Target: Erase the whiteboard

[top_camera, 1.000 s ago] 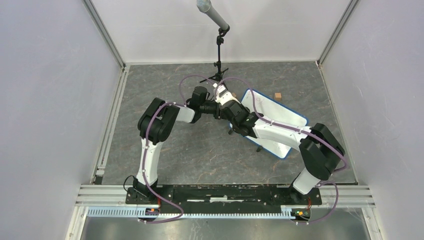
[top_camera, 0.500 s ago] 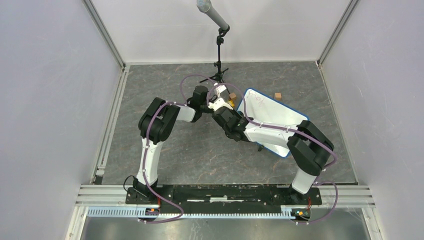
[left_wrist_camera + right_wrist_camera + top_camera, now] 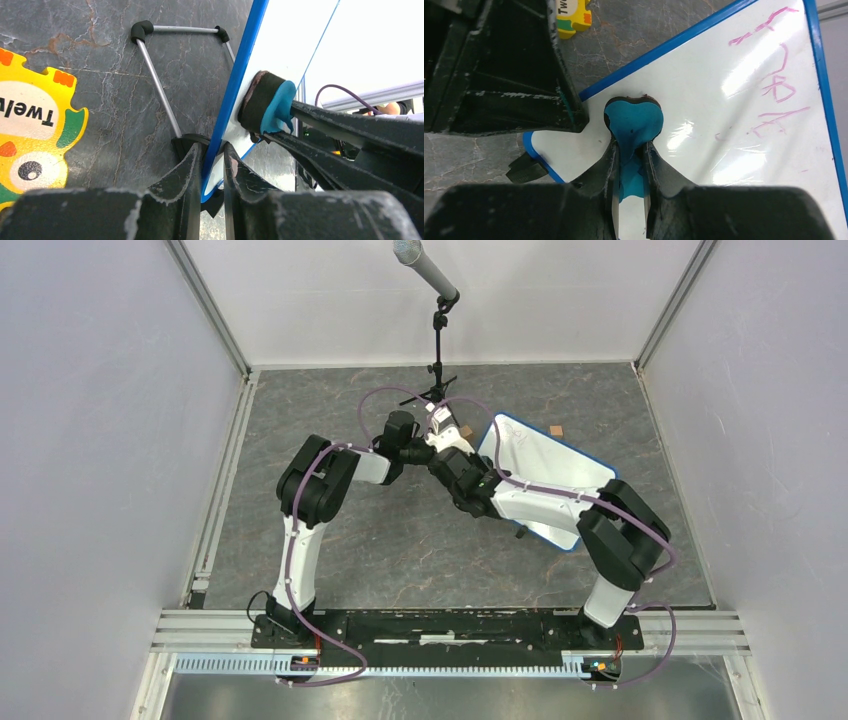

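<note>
Saw both arms bent inward in the top view, meeting just above the middle of the frame. Found the left arm (image 3: 298,540) rising from the lower left and reaching right, the right arm (image 3: 545,502) rising from the lower right and reaching left across the whiteboard (image 3: 550,462). Noted the whiteboard right of centre there, tilted on a thin wire stand (image 3: 159,90) above the grey table (image 3: 400,540), not flat. Saw the left gripper (image 3: 212,150) with jaws pressed together on the blue rim of the board, near a corner. Saw the right gripper (image 3: 630,150) with jaws clamped on the blue and black eraser (image 3: 634,117), its dark pad touching the white face. Made out pink scribbles (image 3: 776,85) clearly only in the right wrist view, at the upper right of the frame, apart from the eraser. Got the board edge-on only in the left wrist view, with a yellow puzzle piece (image 3: 35,115) on the table at the left edge. Could not see either pair of fingertips from the top, hidden under the wrists. Noticed there also a microphone stand (image 3: 440,340) at the top centre and a small brown block (image 3: 555,430) just beyond the board.
</note>
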You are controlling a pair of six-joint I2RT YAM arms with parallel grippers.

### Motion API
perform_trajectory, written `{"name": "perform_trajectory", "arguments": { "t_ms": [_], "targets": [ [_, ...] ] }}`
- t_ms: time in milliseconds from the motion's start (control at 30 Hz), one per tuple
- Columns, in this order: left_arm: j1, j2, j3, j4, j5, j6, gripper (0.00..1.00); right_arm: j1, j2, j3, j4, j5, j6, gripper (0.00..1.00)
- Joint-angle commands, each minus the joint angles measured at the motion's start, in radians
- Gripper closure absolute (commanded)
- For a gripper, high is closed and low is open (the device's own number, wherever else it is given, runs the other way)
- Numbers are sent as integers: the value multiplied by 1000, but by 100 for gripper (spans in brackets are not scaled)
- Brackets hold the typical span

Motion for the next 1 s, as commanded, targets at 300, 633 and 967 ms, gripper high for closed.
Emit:
{"name": "perform_trajectory", "arguments": {
  "t_ms": [300, 633, 967],
  "targets": [
    [37, -17, -25, -102, -93, 37, 98, -45, -3, 46, -32, 79, 11, 89],
    [37, -41, -39, -125, -120, 70, 98, -159, -218, -144, -32, 224, 82, 89],
    [37, -54, -49, -128, -137, 82, 98, -175, -291, -233, 100, 73, 62, 88]
  ]
}}
